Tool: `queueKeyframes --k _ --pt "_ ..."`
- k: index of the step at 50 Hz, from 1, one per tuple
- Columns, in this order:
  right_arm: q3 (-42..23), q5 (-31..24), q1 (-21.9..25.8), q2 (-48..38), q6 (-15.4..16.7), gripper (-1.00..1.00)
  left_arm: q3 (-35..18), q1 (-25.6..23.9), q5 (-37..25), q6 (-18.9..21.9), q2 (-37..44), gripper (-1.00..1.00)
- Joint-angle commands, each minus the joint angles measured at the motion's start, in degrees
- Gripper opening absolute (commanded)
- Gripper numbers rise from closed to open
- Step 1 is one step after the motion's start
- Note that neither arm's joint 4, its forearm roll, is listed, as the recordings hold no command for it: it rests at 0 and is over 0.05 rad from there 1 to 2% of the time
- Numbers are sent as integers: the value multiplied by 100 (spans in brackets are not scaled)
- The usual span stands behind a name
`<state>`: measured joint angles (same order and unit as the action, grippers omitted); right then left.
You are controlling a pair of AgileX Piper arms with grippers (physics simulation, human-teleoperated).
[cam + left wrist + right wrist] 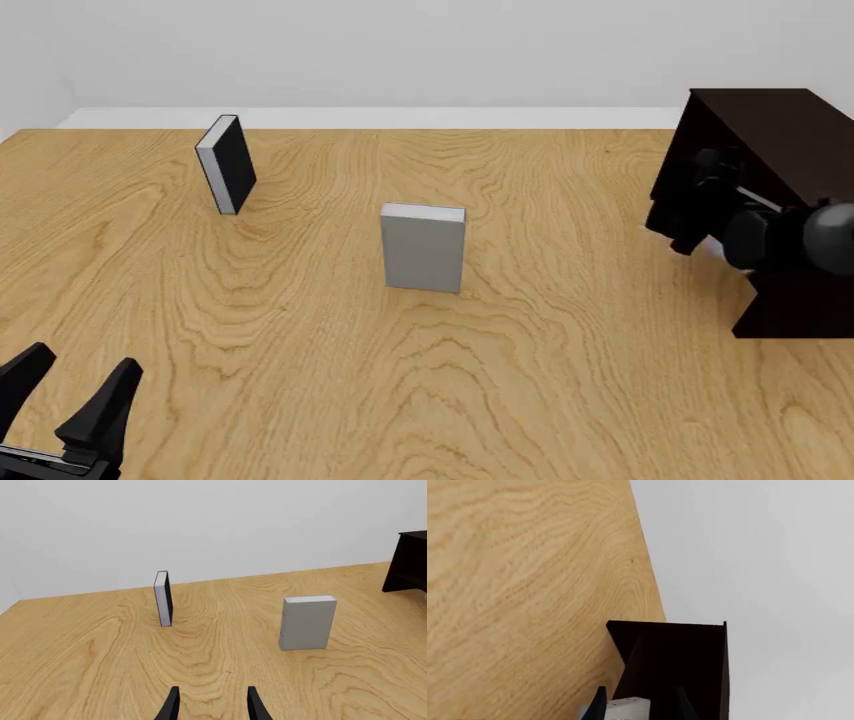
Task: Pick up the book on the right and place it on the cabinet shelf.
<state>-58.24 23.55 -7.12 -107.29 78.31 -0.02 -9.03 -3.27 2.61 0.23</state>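
The book (627, 709) shows only as a small pale block low in the right wrist view. It lies between the fingers of my right gripper (638, 706), close to one finger with a dark gap to the other. That gripper (705, 228) is open at the open front of the dark cabinet (767, 120); a pale bit of the book (713, 251) shows below it. The shelf inside is in shadow. My left gripper (70, 390) is open and holds nothing near the table's front left corner.
A second grey book (423, 247) stands upright mid-table. A black-covered book (227, 163) stands at the back left. The left wrist view shows both, grey book (307, 623) and black book (163, 598), ahead of the left gripper (212, 702).
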Motion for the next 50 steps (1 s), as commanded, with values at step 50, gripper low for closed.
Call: queueKeyframes --k 50 --pt "1117 341 -586 494 101 100 -1 -47 -1 16 -17 100"
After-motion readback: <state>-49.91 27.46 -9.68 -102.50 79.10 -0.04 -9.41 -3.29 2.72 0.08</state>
